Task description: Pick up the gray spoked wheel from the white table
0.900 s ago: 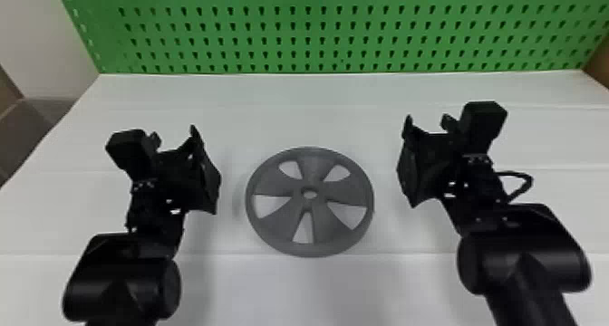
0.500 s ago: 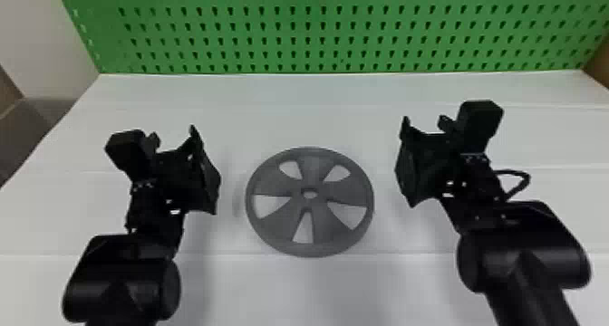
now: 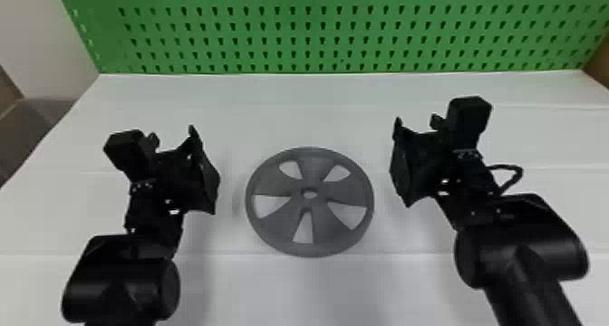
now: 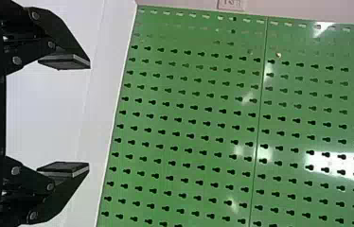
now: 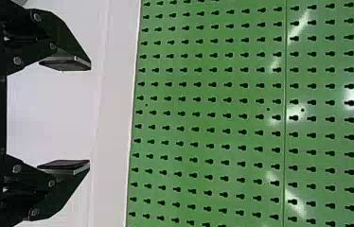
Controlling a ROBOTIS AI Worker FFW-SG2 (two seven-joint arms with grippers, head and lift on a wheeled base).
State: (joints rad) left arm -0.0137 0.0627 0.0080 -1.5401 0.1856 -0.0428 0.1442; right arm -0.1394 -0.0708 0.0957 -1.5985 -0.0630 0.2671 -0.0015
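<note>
Since the earlier frames, the right tool [image 3: 398, 166] has shifted slightly inward, toward the gray spoked wheel [image 3: 310, 237]; the left tool [image 3: 205, 171] and the wheel keep their positions. Nearest, the black left arm [image 3: 122, 280] and right arm [image 3: 521, 248] enter from the bottom edge of the head view, a cable loop [image 3: 514, 184] standing out beside the right wrist. Beyond these, the two tools flank the wheel, one to each side, both apart from it. Left wrist view: the left tool [image 4: 90, 116] is open and empty, its flat black fingers [image 4: 64, 168] well apart. Right wrist view: the right tool [image 5: 90, 115] is likewise open and empty, with white surface visible between its fingers. Between the tools, the wheel lies flat on the white desk [image 3: 312, 293]; five broad spokes join its round rim to a hub with a central hole. Farthest, a green pegboard [image 3: 317, 26] rises along the desk's far edge, a pale wall [image 3: 41, 40] to its left.
</note>
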